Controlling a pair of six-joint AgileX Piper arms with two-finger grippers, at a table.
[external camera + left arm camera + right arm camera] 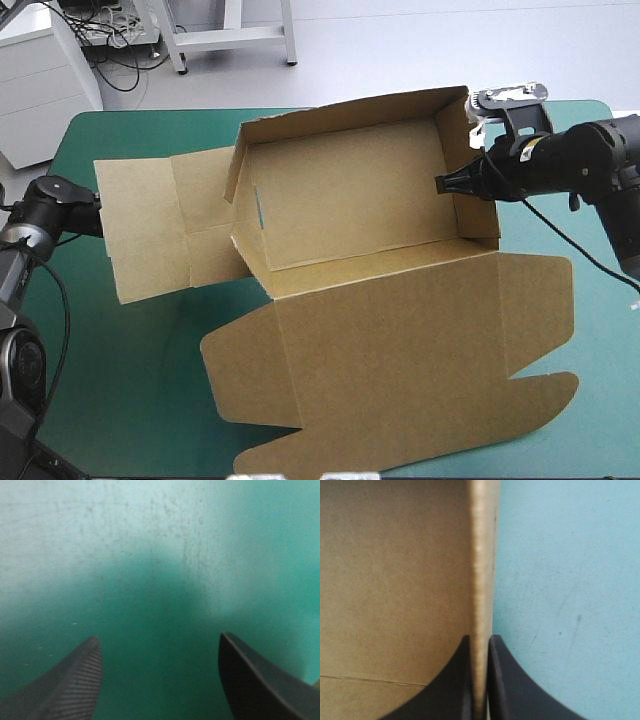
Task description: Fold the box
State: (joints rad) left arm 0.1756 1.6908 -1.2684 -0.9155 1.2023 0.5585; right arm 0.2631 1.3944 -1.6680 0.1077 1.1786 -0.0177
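Mid-counter, the black right claw (pixel 480 645) pinches the raised end wall of the half-built brown cardboard box (pixel 350 200), apparently to hold it upright. The left claw (pixel 157 640) (spread, empty) hovers over the teal-green counter (pixel 120 350).

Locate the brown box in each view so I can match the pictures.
High view: box mid-table, walls raised, lid flat toward the near edge; right gripper pinches its right wall.
Left wrist view: not in it; only teal-green cover ahead of the open left gripper.
Right wrist view: that wall edge-on between the gripper's fingers, box inside beside it.
Shared landmark: the teal-green cover.
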